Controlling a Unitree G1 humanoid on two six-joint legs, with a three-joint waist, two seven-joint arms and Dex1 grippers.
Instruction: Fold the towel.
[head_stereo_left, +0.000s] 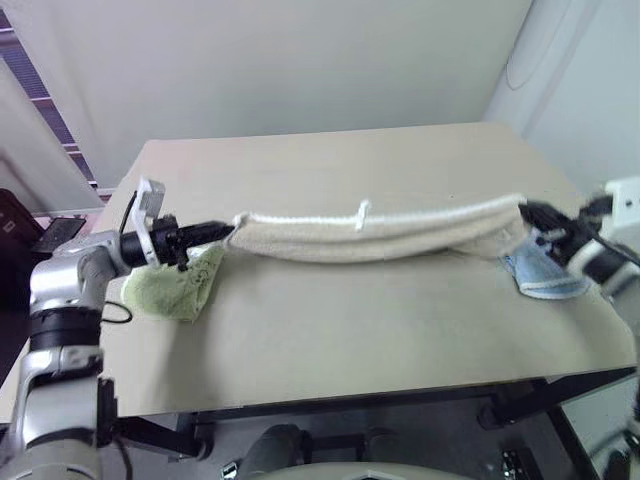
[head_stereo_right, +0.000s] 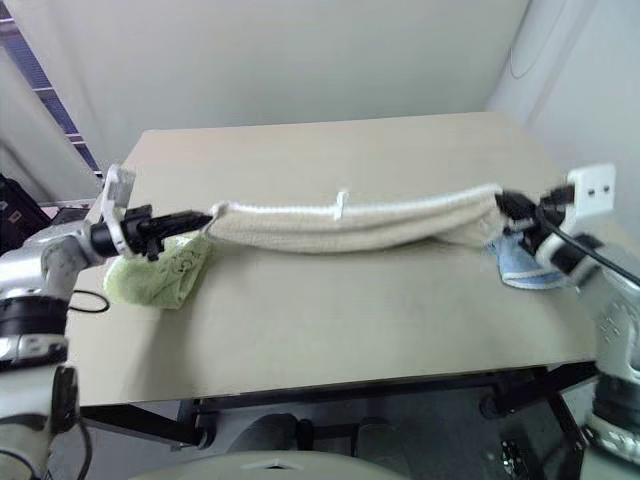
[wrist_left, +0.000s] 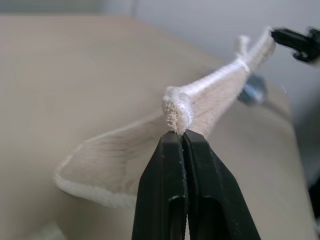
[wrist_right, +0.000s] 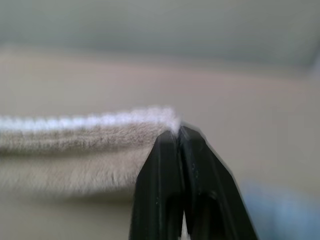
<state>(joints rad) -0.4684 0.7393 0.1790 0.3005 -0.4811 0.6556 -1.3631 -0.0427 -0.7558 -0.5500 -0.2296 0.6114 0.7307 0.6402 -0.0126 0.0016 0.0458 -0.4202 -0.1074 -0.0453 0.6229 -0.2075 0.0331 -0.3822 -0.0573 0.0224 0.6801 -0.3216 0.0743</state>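
The beige towel (head_stereo_left: 380, 235) hangs stretched between my two grippers above the table, its white corded edge on top and a small white loop (head_stereo_left: 362, 213) standing up mid-span. My left gripper (head_stereo_left: 222, 233) is shut on the towel's left end; in the left wrist view its black fingers (wrist_left: 172, 165) pinch the corded corner (wrist_left: 177, 110). My right gripper (head_stereo_left: 528, 213) is shut on the right end, where the fingertips (wrist_right: 175, 142) clamp the corner of the towel (wrist_right: 80, 145). The towel's lower fold sags towards the tabletop.
A green folded towel (head_stereo_left: 178, 288) lies on the table (head_stereo_left: 330, 330) under my left gripper. A light blue folded towel (head_stereo_left: 545, 277) lies near the right edge under my right gripper. A white wall stands behind the table.
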